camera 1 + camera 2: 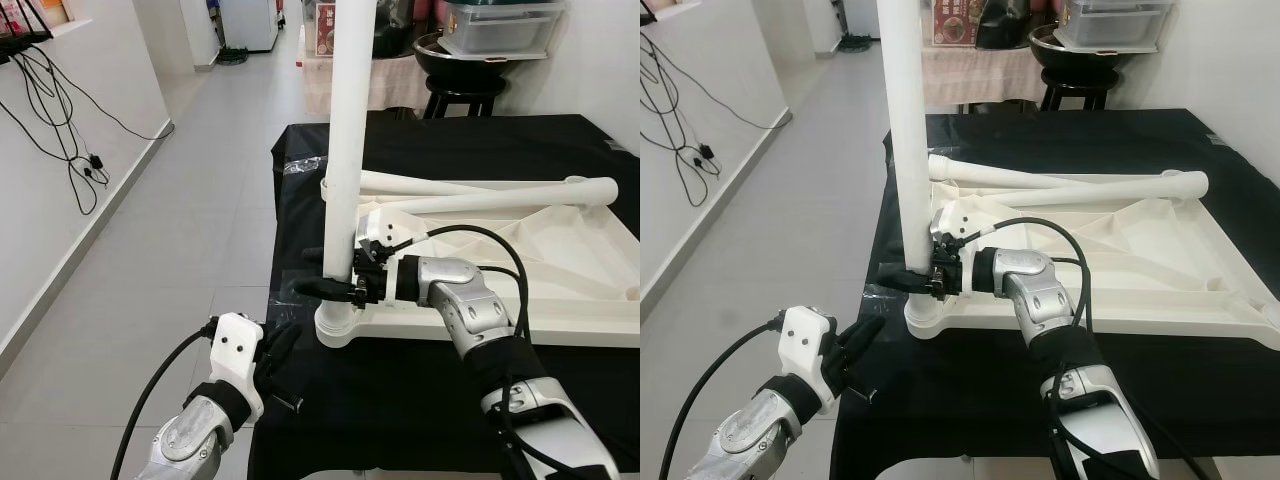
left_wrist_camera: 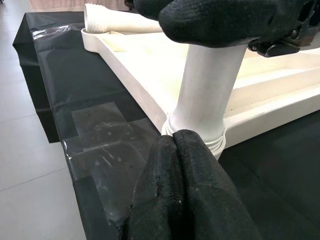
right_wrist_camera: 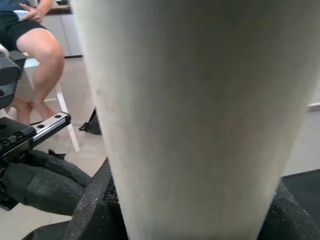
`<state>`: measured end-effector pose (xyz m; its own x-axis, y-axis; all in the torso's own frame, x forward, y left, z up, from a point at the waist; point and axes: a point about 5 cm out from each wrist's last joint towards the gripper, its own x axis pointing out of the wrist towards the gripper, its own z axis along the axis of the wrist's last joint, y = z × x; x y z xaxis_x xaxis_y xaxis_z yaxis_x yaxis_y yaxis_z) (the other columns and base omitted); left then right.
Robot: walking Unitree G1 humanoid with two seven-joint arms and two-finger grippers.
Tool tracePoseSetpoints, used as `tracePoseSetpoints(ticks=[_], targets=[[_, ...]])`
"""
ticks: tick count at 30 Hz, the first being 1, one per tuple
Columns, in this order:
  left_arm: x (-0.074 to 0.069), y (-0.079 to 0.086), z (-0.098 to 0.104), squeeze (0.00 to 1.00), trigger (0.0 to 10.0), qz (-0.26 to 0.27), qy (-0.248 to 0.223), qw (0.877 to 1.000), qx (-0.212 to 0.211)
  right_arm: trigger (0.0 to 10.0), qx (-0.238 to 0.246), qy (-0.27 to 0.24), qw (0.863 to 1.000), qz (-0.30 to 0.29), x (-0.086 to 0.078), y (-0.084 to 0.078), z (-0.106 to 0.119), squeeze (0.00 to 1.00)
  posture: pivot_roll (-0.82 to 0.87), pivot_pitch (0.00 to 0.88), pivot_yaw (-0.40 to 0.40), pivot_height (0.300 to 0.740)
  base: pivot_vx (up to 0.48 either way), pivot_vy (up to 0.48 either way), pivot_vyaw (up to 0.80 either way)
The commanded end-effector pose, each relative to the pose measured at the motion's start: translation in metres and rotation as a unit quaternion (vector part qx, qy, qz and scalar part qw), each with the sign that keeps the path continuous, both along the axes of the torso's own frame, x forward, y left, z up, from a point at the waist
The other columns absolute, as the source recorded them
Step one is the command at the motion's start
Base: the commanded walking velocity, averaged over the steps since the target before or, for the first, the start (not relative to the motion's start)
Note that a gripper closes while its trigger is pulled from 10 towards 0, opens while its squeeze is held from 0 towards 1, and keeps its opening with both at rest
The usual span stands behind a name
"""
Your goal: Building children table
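Observation:
A white children's table top (image 1: 570, 270) lies upside down on a table draped in black cloth (image 1: 400, 400). One white leg (image 1: 350, 120) stands upright in the corner socket (image 1: 337, 325) at the near left. My right gripper (image 1: 328, 272) is shut around this leg just above the socket; in the right wrist view the leg (image 3: 200, 110) sits between the black pads. Two more legs (image 1: 500, 197) lie loose across the table top. My left gripper (image 1: 278, 345) hovers low at the near left corner of the draped table, shut and holding nothing, pointing at the socket (image 2: 200, 135).
The draped table's left edge (image 1: 272, 300) drops to a tiled floor (image 1: 180, 250). A wall with hanging cables (image 1: 70, 130) runs along the left. A black stool (image 1: 465, 95) with a bowl and a plastic box stands behind. A seated person's leg (image 3: 42, 50) is nearby.

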<state>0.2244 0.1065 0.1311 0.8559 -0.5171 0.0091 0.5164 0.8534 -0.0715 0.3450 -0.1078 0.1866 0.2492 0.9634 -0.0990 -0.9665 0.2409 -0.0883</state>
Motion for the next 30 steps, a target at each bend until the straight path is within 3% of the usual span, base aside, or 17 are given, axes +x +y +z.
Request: tracePoseSetpoints(ticks=[1, 6, 8, 9, 11, 12, 13, 14, 15, 19, 24, 25, 27, 28, 30], targets=[[-0.001, 0.001, -0.005, 0.00, 10.0, 0.005, 0.009, 1.000, 0.002, 0.0, 0.000, 0.008, 1.000, 0.011, -0.003, 0.001, -0.006, 0.00, 0.00, 0.047, 0.015, 0.740, 0.000, 0.000, 0.00], [-0.001, 0.002, -0.004, 0.00, 10.0, 0.005, 0.009, 1.000, 0.001, 0.0, -0.001, 0.002, 1.000, -0.012, -0.006, -0.003, -0.009, 0.00, 0.00, 0.048, 0.015, 0.740, 0.000, 0.000, 0.00], [-0.001, 0.002, -0.004, 0.00, 10.0, 0.005, 0.008, 1.000, 0.001, 0.0, -0.003, 0.002, 0.997, -0.075, -0.010, -0.004, -0.017, 0.00, -0.01, 0.055, 0.014, 0.740, 0.000, 0.000, 0.00], [-0.001, 0.002, -0.004, 0.00, 10.0, 0.005, 0.008, 1.000, 0.001, 0.0, -0.003, 0.002, 0.997, -0.075, -0.010, -0.004, -0.017, 0.00, -0.01, 0.055, 0.014, 0.740, 0.000, 0.000, 0.00], [-0.001, 0.003, -0.003, 0.00, 10.0, 0.006, 0.008, 1.000, 0.001, 0.0, -0.006, 0.002, 0.977, -0.215, -0.014, 0.001, -0.031, 0.00, -0.01, 0.059, 0.009, 0.740, 0.000, 0.000, 0.00], [-0.001, 0.004, -0.003, 0.00, 10.0, 0.006, 0.007, 1.000, 0.001, 0.0, 0.002, 0.024, 0.945, -0.327, -0.020, 0.002, -0.043, 0.00, -0.01, 0.068, 0.007, 0.740, 0.000, 0.000, 0.00], [-0.001, 0.004, -0.003, 0.00, 10.0, 0.006, 0.007, 1.000, 0.001, 0.0, 0.002, 0.024, 0.945, -0.327, -0.020, 0.002, -0.043, 0.00, -0.01, 0.068, 0.007, 0.740, 0.000, 0.000, 0.00], [-0.001, 0.004, -0.002, 0.00, 10.0, 0.007, 0.007, 1.000, 0.001, 0.0, 0.003, 0.043, 0.914, -0.404, -0.025, 0.000, -0.051, 0.00, -0.01, 0.068, 0.007, 0.740, 0.000, 0.000, 0.00], [-0.001, 0.005, -0.002, 0.00, 10.0, 0.007, 0.006, 1.000, 0.002, 0.0, -0.014, 0.035, 0.903, -0.429, -0.033, 0.004, -0.057, 0.00, -0.01, 0.069, 0.013, 0.740, 0.000, 0.000, 0.00], [-0.001, 0.006, -0.003, 0.00, 10.0, 0.007, 0.007, 1.000, 0.002, 0.0, -0.038, 0.009, 0.909, -0.414, -0.036, 0.013, -0.058, 0.00, -0.02, 0.060, 0.011, 0.740, 0.000, 0.000, 0.00], [-0.001, 0.004, -0.003, 0.00, 10.0, 0.007, 0.006, 1.000, 0.002, 0.0, -0.045, 0.014, 0.902, -0.429, -0.031, 0.014, -0.055, 0.00, -0.02, 0.056, 0.007, 0.740, 0.000, 0.000, 0.00], [-0.001, 0.004, -0.003, 0.00, 10.0, 0.010, 0.006, 1.000, 0.001, 10.0, -0.042, 0.017, 0.903, -0.427, -0.031, 0.014, -0.055, 0.00, -0.02, 0.055, 0.006, 0.740, 0.000, 0.000, 0.00], [0.000, 0.004, -0.003, 0.00, 10.0, 0.011, 0.006, 1.000, 0.001, 10.0, -0.029, 0.021, 0.906, -0.422, -0.031, 0.016, -0.052, 0.00, -0.02, 0.053, 0.005, 0.740, 0.000, 0.000, 0.00], [0.000, 0.004, -0.003, 0.00, 10.0, 0.012, 0.006, 1.000, 0.000, 10.0, -0.009, 0.023, 0.916, -0.400, -0.031, 0.021, -0.046, 1.00, -0.01, 0.050, 0.003, 0.740, 0.000, 0.000, 0.00], [0.000, 0.004, -0.003, 0.00, 10.0, 0.012, 0.006, 1.000, 0.000, 10.0, 0.003, 0.024, 0.922, -0.387, -0.032, 0.024, -0.042, 1.00, -0.01, 0.050, 0.003, 0.740, 0.000, 0.000, 0.00]])
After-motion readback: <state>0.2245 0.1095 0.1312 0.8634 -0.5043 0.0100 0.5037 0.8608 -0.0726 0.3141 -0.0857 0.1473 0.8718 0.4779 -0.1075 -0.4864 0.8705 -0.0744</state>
